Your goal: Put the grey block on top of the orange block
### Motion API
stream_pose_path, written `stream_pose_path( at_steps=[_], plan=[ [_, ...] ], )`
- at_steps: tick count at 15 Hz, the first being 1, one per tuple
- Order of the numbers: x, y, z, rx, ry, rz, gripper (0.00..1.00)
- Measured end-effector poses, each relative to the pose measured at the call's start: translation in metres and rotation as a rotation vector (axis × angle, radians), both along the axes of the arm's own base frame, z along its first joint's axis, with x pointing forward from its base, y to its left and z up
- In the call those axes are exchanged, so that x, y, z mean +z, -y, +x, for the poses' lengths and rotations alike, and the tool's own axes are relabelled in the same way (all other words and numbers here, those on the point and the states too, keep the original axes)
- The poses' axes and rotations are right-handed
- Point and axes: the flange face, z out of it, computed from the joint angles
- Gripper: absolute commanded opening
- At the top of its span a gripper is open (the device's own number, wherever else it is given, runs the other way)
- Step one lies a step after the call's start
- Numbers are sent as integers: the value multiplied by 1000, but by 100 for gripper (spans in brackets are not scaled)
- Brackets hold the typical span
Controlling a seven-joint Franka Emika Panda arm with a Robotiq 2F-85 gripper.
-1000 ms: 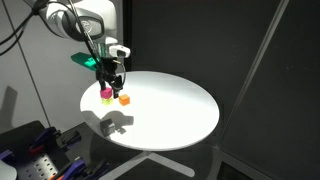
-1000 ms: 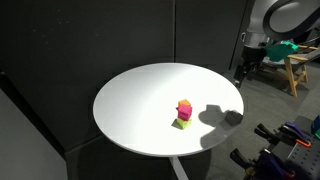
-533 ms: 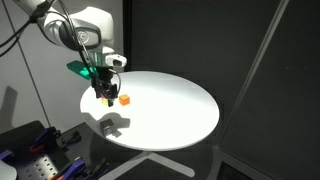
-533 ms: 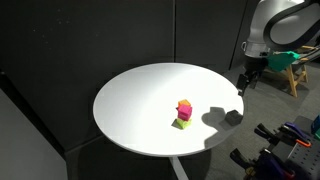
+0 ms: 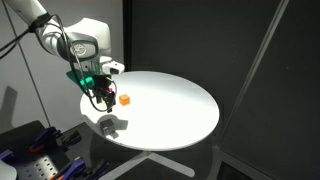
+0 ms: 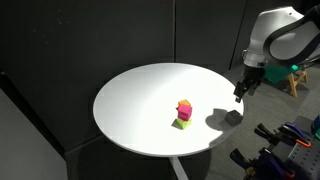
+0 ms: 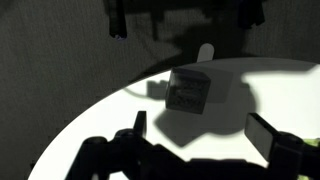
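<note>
The arm point(image 5: 72, 42) leans in over the white round table point(image 5: 180, 112) from the side where its base stands; the gripper point(image 5: 103, 98) hangs low above the table's rim there. In the wrist view its two dark fingers point(image 7: 272, 136) stand well apart with nothing between them, so the claw is apart and empty.

The grey block point(image 7: 190, 90) sits on the table point(image 7: 290, 90) just ahead of the gripper point(image 7: 194, 122), flat on one face, in a lit patch with the gripper's shadow falling round it; the table's curved edge runs close behind it, so it lies near the rim. I can pick it out in both exterior views.

The orange block point(image 5: 124, 99) rests on the table a little further in from the rim than the gripper, just beside it in an exterior view, apart from the fingers and with nothing on top.

From across the room the gripper point(image 6: 238, 95) shows above the table's point(image 6: 140, 100) edge, its shadow dark on the tabletop below; further in toward the table's middle stands a small stack, a pink block point(image 6: 184, 105) sitting on a yellow-green block point(image 6: 183, 123); whether the sliver of orange beside the pink is the orange block I cannot tell at this size.
</note>
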Motion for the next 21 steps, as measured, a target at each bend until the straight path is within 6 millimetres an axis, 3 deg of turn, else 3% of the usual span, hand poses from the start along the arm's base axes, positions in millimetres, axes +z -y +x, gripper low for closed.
stream_pose_path(
  at_steps=[11,21],
  plan=[
    [-48,-5,13,23,8,-8,100],
    [-84,-11,48,59,-38,-14,100]
  ],
)
